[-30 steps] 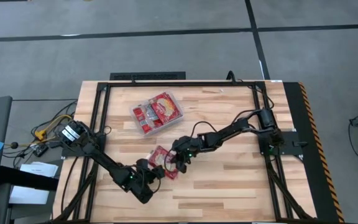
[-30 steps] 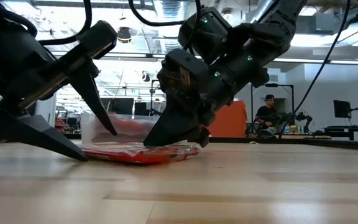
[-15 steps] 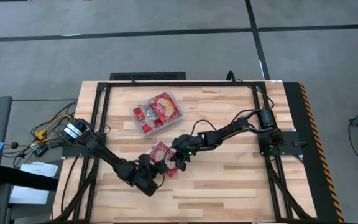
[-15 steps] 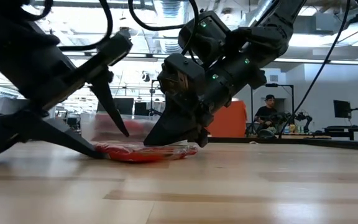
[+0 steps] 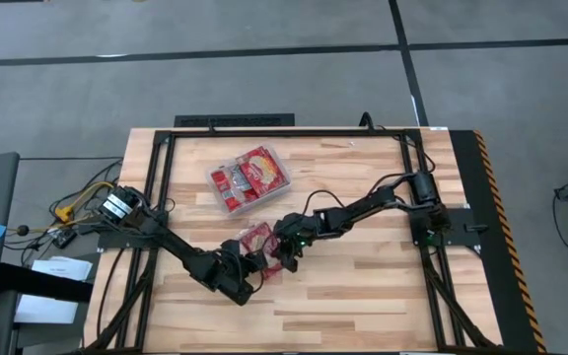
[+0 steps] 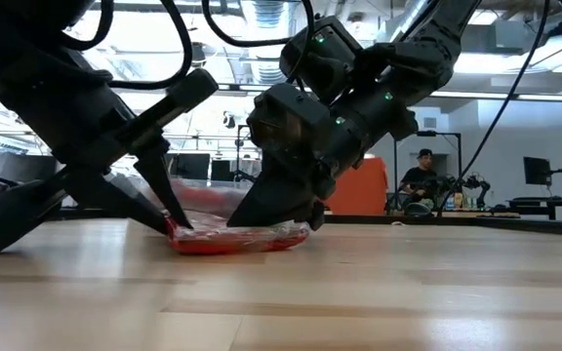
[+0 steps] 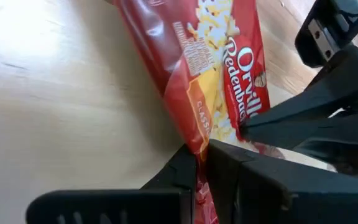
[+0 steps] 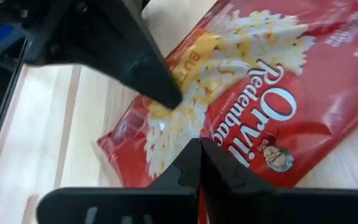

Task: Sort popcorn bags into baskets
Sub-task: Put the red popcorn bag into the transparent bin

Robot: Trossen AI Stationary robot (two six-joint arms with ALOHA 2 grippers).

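Observation:
A red popcorn bag [image 5: 255, 240] lies flat on the wooden table, picture side up, in the middle, with both grippers on it. My left gripper [image 5: 253, 261] comes from the near left and is shut on the bag's near-left end [image 6: 176, 234]. My right gripper [image 5: 282, 256] comes from the far right and is shut on the opposite end [image 6: 301, 232]. The clear basket [image 5: 215, 183] stands farther back with several red bags inside. My left gripper pinches the bag's end edge [image 7: 194, 144] between its two fingers [image 7: 182, 168]. The fingers slant down from the table's near left, low over the wood. The bag stays on the table, this end slightly raised. My right gripper pinches the bag's edge [image 8: 199, 138] between its two shut fingers [image 8: 188, 163]. They slant down from the far right. The bag rests flat on the table under them.
The table's black frame rails [image 5: 284, 131] run along the far edge and both sides. Cables and boxes [image 5: 77, 212] sit off the left edge. In the low view a person [image 6: 420, 180] sits far behind the table. Bare wood [image 5: 363, 296] lies to the near right.
My left gripper has slid along the table toward the right gripper and has shut on the bag's near-left end. That end has been pushed in and slightly raised; the end under the right gripper has stayed put.

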